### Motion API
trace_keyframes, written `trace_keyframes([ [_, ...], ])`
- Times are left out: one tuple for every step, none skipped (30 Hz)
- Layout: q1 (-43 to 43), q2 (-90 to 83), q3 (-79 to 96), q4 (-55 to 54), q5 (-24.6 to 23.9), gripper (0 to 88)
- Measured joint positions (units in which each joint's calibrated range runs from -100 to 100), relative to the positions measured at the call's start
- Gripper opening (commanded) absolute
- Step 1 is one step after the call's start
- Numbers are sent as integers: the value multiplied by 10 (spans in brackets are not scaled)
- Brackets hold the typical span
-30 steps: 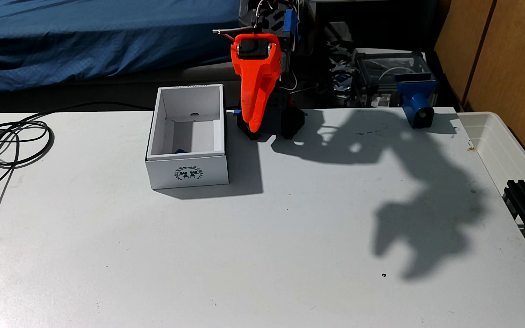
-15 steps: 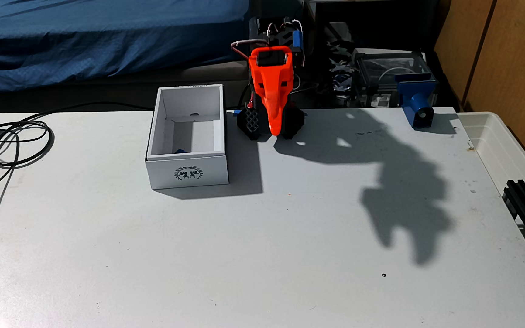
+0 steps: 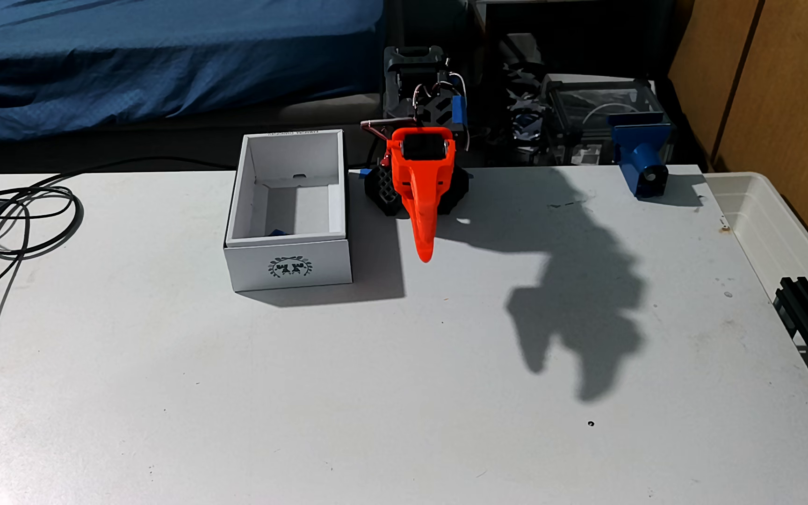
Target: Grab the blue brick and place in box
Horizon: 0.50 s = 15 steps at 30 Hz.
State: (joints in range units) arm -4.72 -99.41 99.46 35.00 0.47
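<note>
A sliver of the blue brick [image 3: 277, 233] showed inside the box [image 3: 289, 264], low against the near wall and mostly hidden by it, so the placing looked done. The box was a white cardboard one with a dark wreath logo on its near side, standing on the grey table [image 3: 392, 388].

Just to the right of the box in the fixed view, the orange gripper [image 3: 424, 256] pointed mostly forward in front of the arm's black base, its fingers part open with nothing between them.

Little seemed left to spoil. The likeliest trouble was a sideways swing of the arm catching the box's right wall and shoving or tipping the light carton, which could spill the brick.

Further out, a coil of black cable [image 3: 28, 218] lay at the table's left edge, a blue clamp-like part [image 3: 642, 160] sat at the far right corner, and a translucent plastic bin [image 3: 781, 228] stood beside the table. All were well apart from the gripper, and nothing stood in its way.
</note>
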Motion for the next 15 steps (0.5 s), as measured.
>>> trace_keyframes([
  [0,1,0,2,0,162],
  [0,0,0,9,0,162],
  [0,0,0,22,0,162],
  [0,0,0,36,0,162],
  [0,0,0,51,0,162],
  [0,0,0,66,0,162],
  [0,0,0,79,0,162],
  [0,0,0,94,0,162],
  [0,0,0,109,0,162],
  [0,0,0,126,0,162],
  [1,0,0,143,0,162],
  [2,0,0,156,0,162],
  [2,0,0,166,0,162],
  [2,0,0,173,0,162],
  [2,0,0,177,0,162],
])
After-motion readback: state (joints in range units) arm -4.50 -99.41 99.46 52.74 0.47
